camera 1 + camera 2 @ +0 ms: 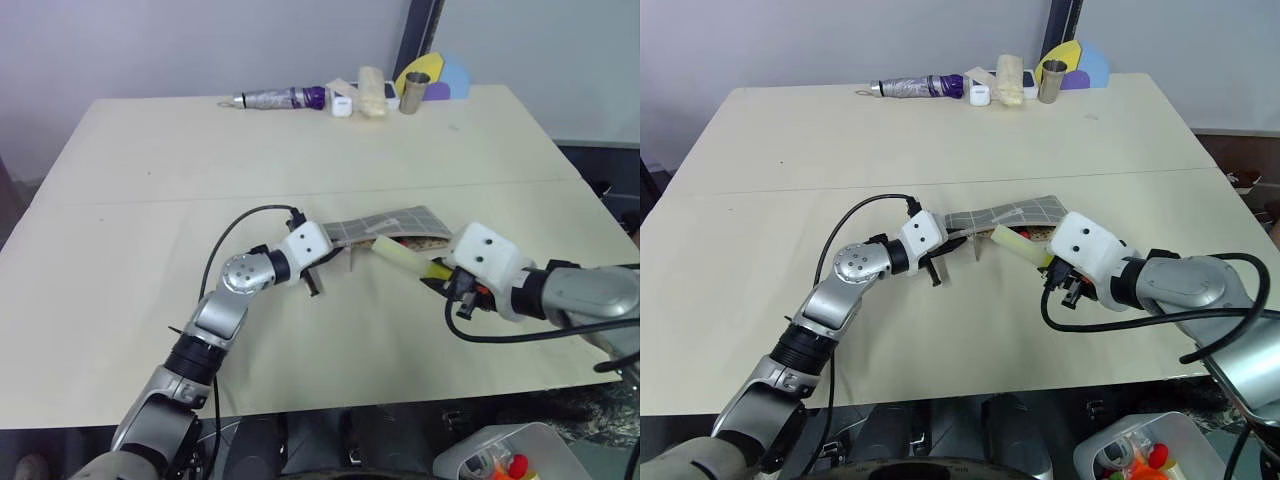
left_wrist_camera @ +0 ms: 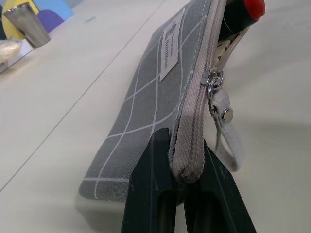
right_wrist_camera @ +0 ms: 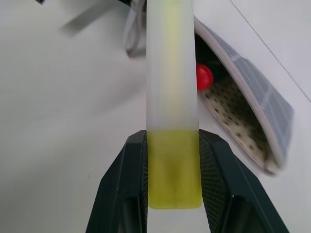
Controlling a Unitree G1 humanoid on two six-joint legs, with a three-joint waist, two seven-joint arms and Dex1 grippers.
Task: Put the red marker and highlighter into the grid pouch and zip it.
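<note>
Folded umbrella (image 1: 280, 99), metal cup (image 1: 415, 92) and white clutter at the table's (image 1: 150, 200) far edge.

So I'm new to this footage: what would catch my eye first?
The right hand grips the highlighter by its yellow cap, aiming its pale body at the open mouth of the grid pouch mid-table. The left hand pinches the pouch's closed end, and the red marker already sits inside.
</note>
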